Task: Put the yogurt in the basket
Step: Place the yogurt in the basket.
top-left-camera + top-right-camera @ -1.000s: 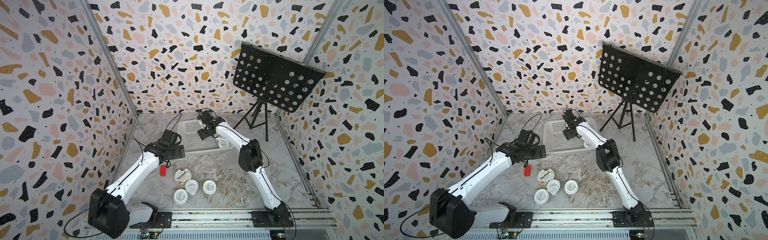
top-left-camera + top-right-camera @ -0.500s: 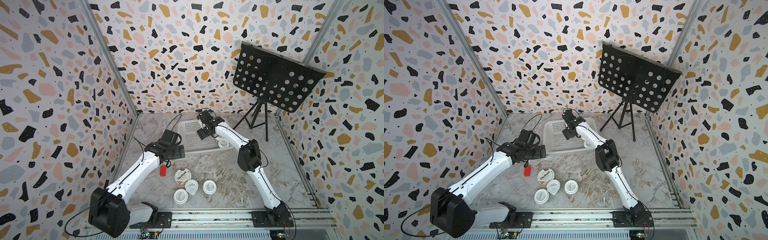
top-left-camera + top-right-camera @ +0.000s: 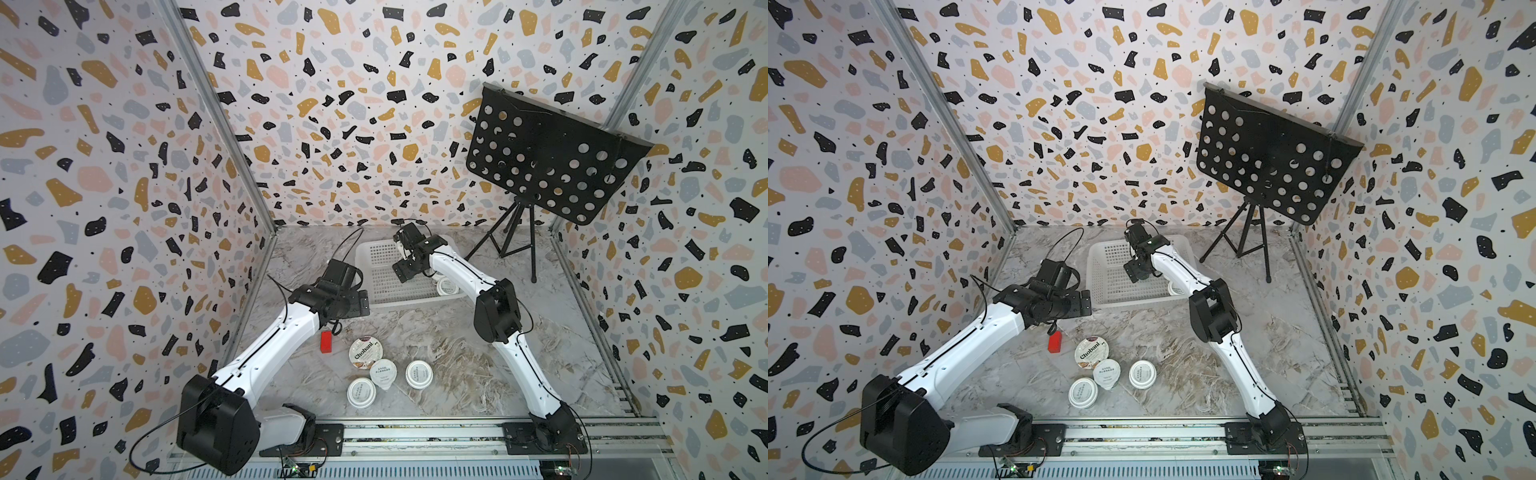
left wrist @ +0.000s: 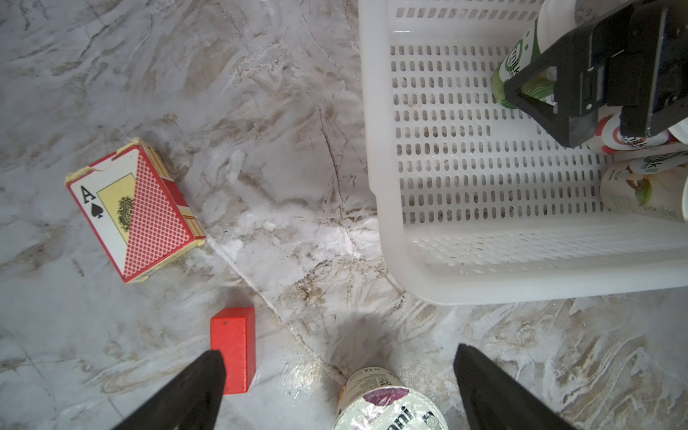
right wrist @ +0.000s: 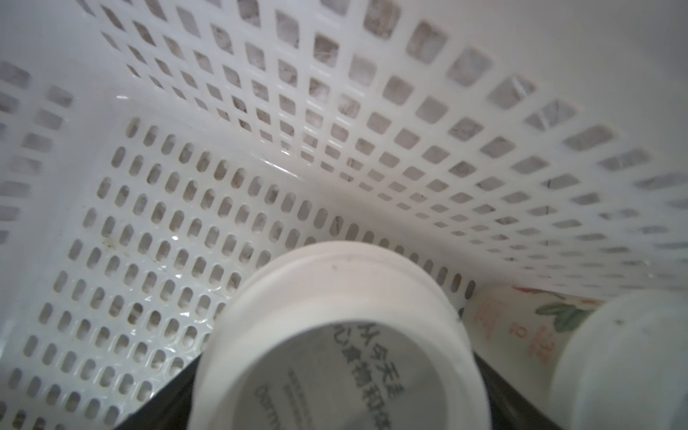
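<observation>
The basket sits at the back middle of the desk, with the music stand to its right in the back corner. Inside the basket's right end sit yogurt cups. Four loose cups cluster near the front edge, the Chobani cup rearmost; the block stands just left of it.

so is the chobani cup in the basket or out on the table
Out: the Chobani cup sits lid up on the table, nearer the arm bases than the basket and clear of its walls.
</observation>
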`<action>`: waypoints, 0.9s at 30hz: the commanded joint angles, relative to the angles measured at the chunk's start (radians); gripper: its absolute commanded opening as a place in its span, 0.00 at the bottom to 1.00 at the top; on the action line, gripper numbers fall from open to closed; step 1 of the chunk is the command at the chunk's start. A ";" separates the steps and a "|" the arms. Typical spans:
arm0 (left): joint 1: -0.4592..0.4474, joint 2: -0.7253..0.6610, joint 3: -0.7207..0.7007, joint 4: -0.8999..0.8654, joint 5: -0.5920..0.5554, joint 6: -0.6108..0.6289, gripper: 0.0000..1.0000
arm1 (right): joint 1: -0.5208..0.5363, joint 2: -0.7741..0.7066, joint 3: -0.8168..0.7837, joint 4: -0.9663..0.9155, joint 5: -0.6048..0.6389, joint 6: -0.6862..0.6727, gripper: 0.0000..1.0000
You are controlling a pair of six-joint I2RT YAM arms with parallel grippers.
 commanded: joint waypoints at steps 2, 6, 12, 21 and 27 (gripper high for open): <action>0.006 -0.003 0.001 0.012 -0.004 0.006 1.00 | 0.001 -0.087 0.039 0.002 -0.008 -0.003 0.90; 0.006 -0.010 0.000 0.012 -0.005 0.006 1.00 | 0.001 -0.095 0.038 0.010 -0.004 -0.009 0.89; 0.007 -0.009 -0.002 0.012 -0.005 0.006 1.00 | 0.001 -0.104 0.038 0.008 -0.017 -0.012 0.89; 0.006 -0.015 -0.004 0.012 -0.007 0.007 1.00 | 0.003 -0.130 0.038 0.011 -0.018 -0.017 0.86; 0.006 -0.019 -0.005 0.011 -0.006 0.006 1.00 | 0.004 -0.132 0.039 0.012 -0.001 -0.027 0.81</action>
